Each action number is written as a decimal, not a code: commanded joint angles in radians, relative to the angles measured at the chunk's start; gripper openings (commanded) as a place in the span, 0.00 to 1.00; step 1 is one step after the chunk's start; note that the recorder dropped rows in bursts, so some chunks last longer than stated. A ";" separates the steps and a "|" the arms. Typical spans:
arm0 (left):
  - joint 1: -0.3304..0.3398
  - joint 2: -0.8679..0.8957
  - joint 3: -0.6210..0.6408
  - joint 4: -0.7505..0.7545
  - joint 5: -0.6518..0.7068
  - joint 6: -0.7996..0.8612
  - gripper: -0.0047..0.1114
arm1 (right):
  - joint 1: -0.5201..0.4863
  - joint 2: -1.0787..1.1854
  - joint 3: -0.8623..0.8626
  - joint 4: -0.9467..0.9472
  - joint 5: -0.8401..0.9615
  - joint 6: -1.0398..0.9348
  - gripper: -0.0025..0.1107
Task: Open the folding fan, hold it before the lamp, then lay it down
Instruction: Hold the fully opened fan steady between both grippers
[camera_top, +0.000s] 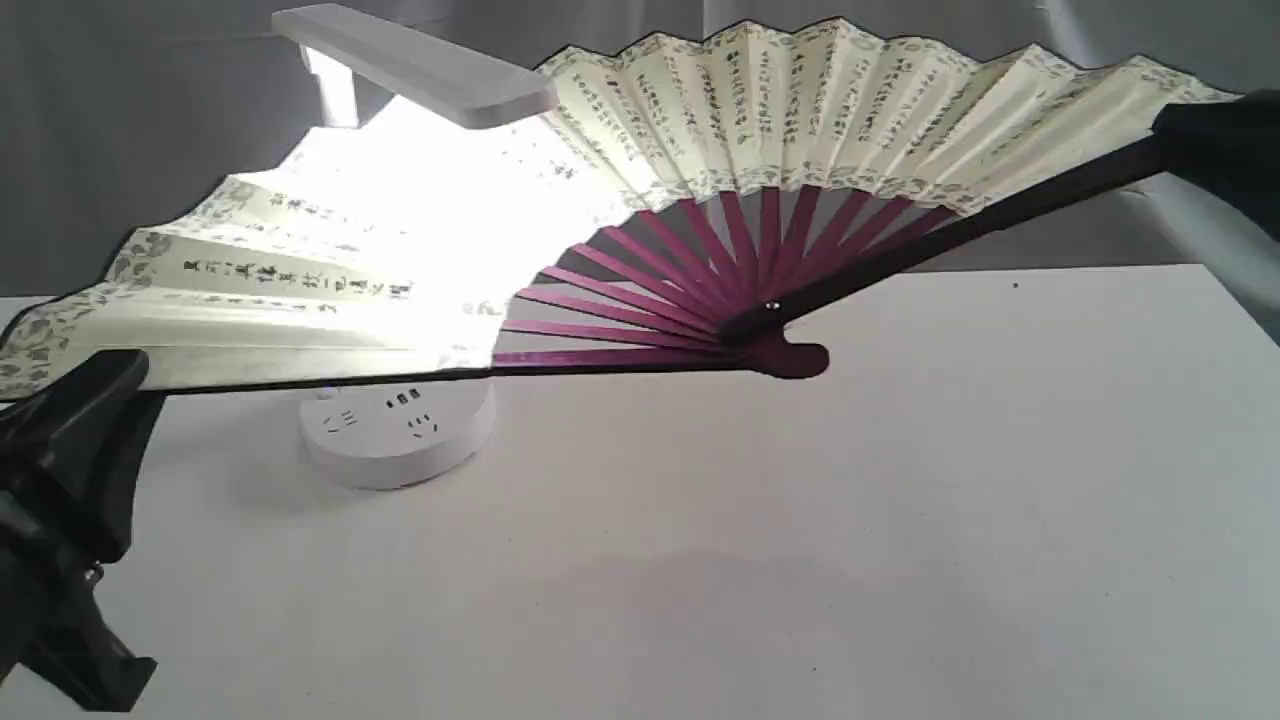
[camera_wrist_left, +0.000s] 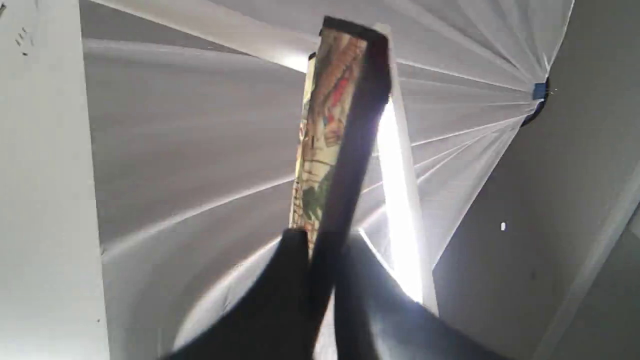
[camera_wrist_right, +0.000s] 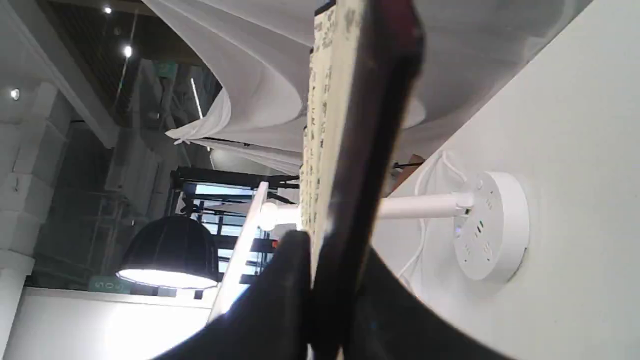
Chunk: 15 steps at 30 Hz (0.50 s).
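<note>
The folding fan is spread wide open and held in the air above the white table, its cream pleats and maroon ribs fanning from the pivot. It hangs in front of the lamp, whose light glows through the left pleats; the round lamp base shows below. My left gripper is shut on the fan's left guard, seen edge-on in the left wrist view. My right gripper is shut on the right guard, seen edge-on in the right wrist view.
A grey cloth backdrop hangs behind the table. The lamp's stem and white cord run to its base in the right wrist view. A black hanging shade shows beyond the table.
</note>
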 joint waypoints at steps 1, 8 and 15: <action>0.005 -0.050 0.008 -0.123 -0.089 0.026 0.04 | -0.017 -0.004 0.000 -0.005 -0.086 -0.048 0.02; 0.005 -0.055 0.008 -0.144 -0.084 0.026 0.04 | -0.017 -0.004 0.000 -0.027 -0.086 -0.046 0.02; 0.005 -0.055 0.008 -0.141 -0.084 0.026 0.04 | -0.017 -0.004 0.000 -0.027 -0.086 -0.046 0.02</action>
